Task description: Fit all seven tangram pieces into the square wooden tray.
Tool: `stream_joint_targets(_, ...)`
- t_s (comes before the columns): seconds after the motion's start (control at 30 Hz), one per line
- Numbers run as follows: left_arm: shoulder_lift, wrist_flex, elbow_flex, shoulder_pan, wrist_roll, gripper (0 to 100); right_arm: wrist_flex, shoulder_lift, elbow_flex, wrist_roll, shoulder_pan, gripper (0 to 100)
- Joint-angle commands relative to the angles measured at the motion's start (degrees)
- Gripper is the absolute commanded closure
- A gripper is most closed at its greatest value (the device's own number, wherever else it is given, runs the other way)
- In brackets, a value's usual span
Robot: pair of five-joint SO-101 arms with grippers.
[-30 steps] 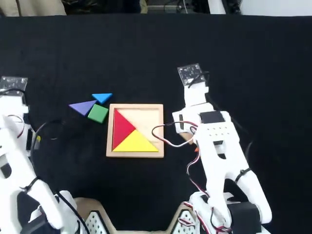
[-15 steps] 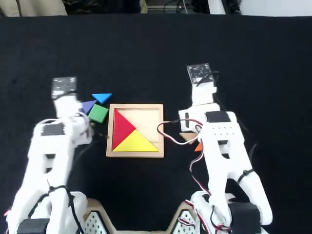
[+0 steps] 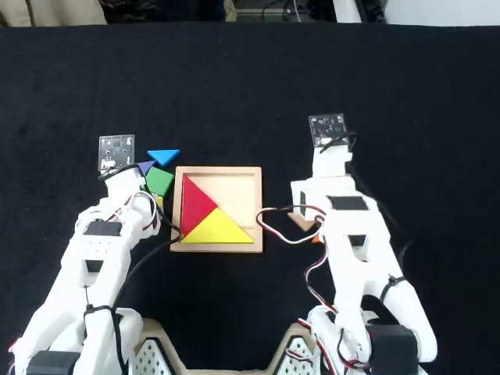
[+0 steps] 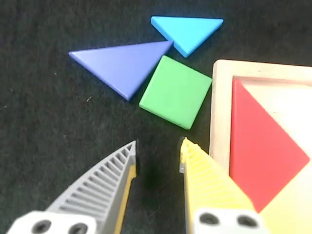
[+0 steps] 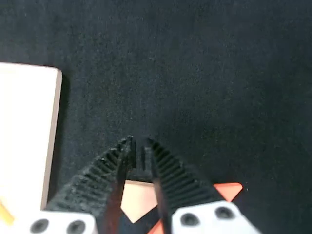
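The green square (image 4: 175, 91) lies just beside the tray (image 4: 220, 122), with the left fingers (image 4: 107, 180) spread near it and the right fingers (image 5: 97, 180) nearly pressed together. It is probably light, stiff, slick wood, so pinch it across opposite edges.

A square wooden tray (image 3: 216, 172) lies mid-frame on a black cloth-covered table (image 3: 250, 78). In its left and lower parts a red wooden triangle (image 3: 195, 201) and a yellow wooden triangle (image 3: 219, 229) touch. Just left of the tray lies a green wooden square (image 3: 160, 182), with a dark blue wooden triangle (image 3: 144, 167) and a light blue wooden triangle (image 3: 164, 157) above it. Right of the tray, a tan and an orange wooden piece (image 3: 301, 222) lie partly under the right arm (image 3: 351, 234).
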Motion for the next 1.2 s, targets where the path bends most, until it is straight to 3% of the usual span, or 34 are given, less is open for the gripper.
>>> stream_joint_targets(0.0,-1.32,-1.05,-0.04,0.13,0.44,85,-1.76,-1.89,-0.22,-0.44,4.13,98.6)
stream_joint_targets(0.37,-1.23,-1.49,-0.04,0.66,0.26,84,-2.46,-1.80,-0.13,-0.44,5.98,98.6)
stream_joint_targets(0.5,-1.23,-1.14,2.77,2.77,0.18,85,-7.21,-1.98,2.59,-0.44,5.98,98.6)
stream_joint_targets(1.17,-1.23,-1.41,6.29,0.75,0.26,84,-7.74,-2.15,2.59,-0.44,5.10,98.6)
